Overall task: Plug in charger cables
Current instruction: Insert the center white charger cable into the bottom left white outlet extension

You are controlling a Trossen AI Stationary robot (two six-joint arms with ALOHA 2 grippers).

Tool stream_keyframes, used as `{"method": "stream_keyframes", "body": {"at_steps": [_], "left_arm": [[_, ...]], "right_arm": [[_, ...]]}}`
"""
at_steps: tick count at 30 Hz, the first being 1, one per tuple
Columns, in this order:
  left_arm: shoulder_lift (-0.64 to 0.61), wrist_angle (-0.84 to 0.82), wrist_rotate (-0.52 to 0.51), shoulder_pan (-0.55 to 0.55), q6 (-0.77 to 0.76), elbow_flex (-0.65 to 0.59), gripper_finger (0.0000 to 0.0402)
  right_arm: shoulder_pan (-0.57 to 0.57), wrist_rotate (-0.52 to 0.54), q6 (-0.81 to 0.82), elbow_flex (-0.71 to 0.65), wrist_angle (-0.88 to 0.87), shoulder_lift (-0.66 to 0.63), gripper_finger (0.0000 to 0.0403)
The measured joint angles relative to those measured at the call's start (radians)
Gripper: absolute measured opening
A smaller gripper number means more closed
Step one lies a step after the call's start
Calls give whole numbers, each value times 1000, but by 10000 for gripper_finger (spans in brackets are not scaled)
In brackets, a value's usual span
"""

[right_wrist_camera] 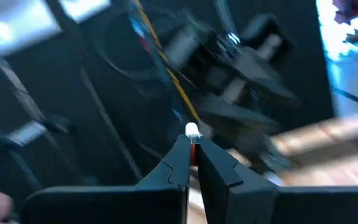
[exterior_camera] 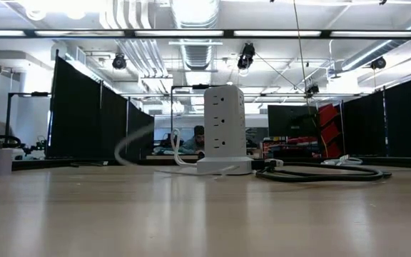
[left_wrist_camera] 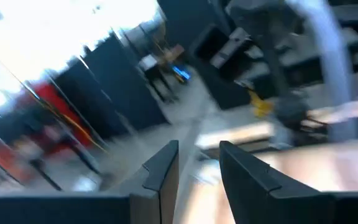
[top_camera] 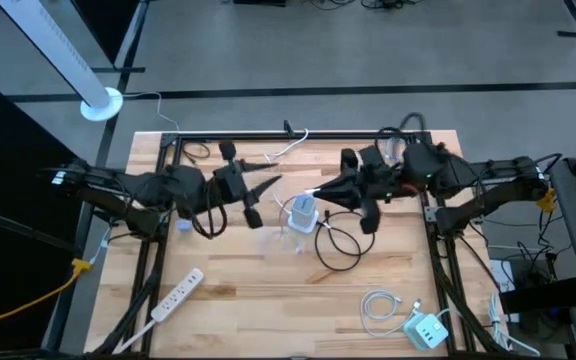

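Wooden planks make up your table [top_camera: 268, 290], framed by black rails, and both dark arms reach in over its middle from opposite sides. Your left arm comes from the left edge, and its left gripper [top_camera: 264, 184] hangs above the boards just left of centre; in its own wrist view the two fingers [left_wrist_camera: 166, 165] stand apart with a clear gap and nothing between them. Your right arm comes from the right edge, and the right gripper [top_camera: 315, 192] points toward the centre; in its wrist view the jaws are pinched together on a small white plug [right_wrist_camera: 192, 130] that sticks out at their tips.

Between the two grippers stands a white tower power strip [top_camera: 303, 214], upright on its square base, with sockets on the faces you can see from the low view [exterior_camera: 223, 128]. A black charger cable [top_camera: 336, 246] lies in loose loops on the table just right of the tower, touching its base area. A thin white cable [exterior_camera: 148, 146] arcs off the tower's left side in the low view. Near the front right corner a white charger cable [top_camera: 378, 308] lies coiled, just beside a small mint-green charger block [top_camera: 426, 330]. A long white power strip [top_camera: 178, 293] lies diagonally near the front left. Another white cable [top_camera: 290, 144] lies at the far edge of the table.
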Motion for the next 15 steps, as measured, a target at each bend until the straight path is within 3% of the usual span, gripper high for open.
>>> {"method": "stream_keyframes", "body": {"at_steps": [4,9,12,15], "left_arm": [[35,253,33,-1,135,0,105],[57,397,197,-1,167,0,103],[73,410,253,0,131,0,103],[83,439,267,3,-7,0,102]], "right_arm": [[0,-12,58,0,119,0,4],[-16,-12,139,2,219,10,4],[-23,-47,88,3,231,16,4],[-21,-57,47,3,231,16,4]]}}
